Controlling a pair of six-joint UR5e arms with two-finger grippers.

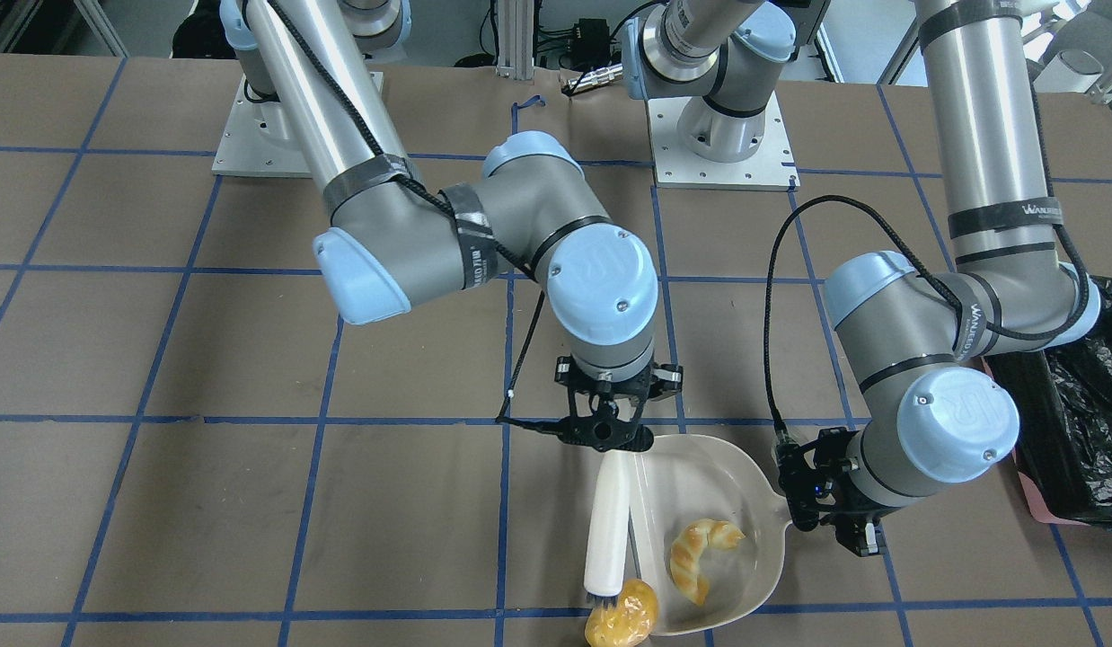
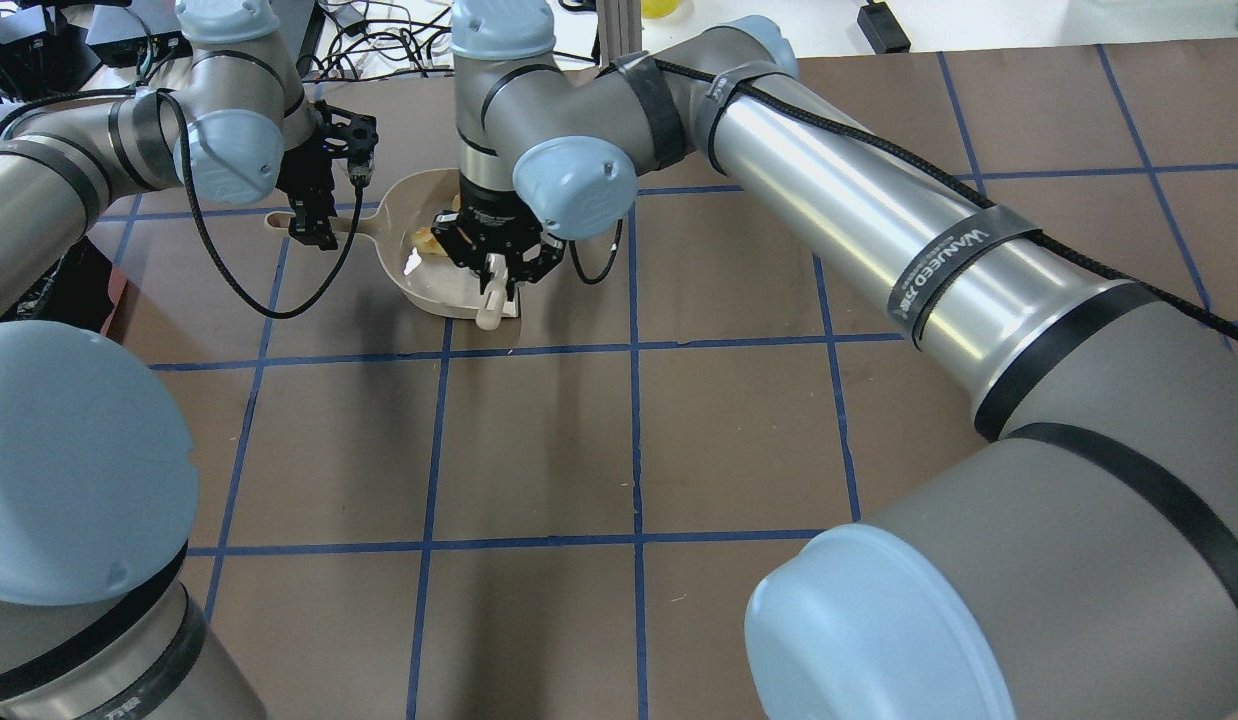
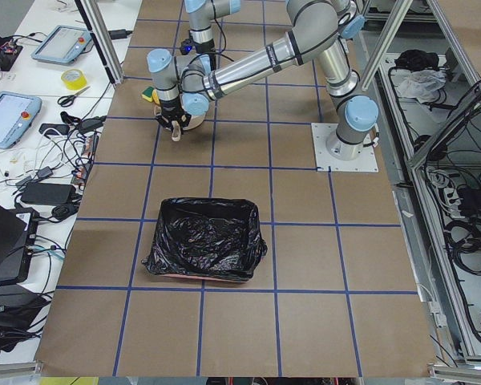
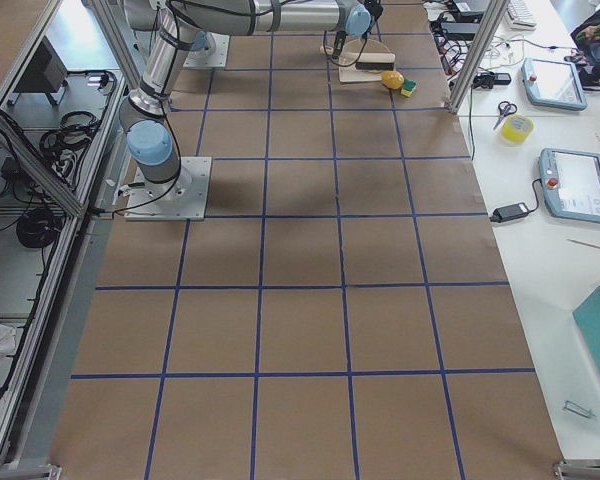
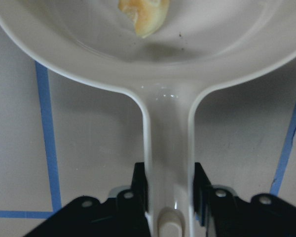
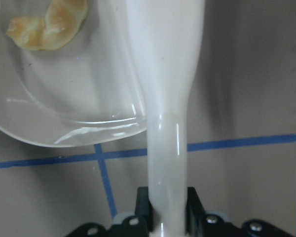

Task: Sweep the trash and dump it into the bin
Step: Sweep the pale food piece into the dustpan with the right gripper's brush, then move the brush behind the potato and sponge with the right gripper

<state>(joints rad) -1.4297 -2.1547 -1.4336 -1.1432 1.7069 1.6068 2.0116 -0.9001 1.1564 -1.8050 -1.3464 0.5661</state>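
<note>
The croissant-like piece of trash lies inside the beige dustpan. My left gripper is shut on the dustpan's handle. My right gripper is shut on a white brush, which lies along the pan's open edge. The brush's bristles touch the yellow-orange lump, which sits just outside the pan's mouth. The green sponge wedge rests on the table beside the lump. The bin, lined with black plastic, stands well away on my left side.
Brown table paper with a blue tape grid covers the work surface. The bin's black bag sits well clear of my left arm. Tablets, tape and cables lie on the white bench beyond the table's far edge.
</note>
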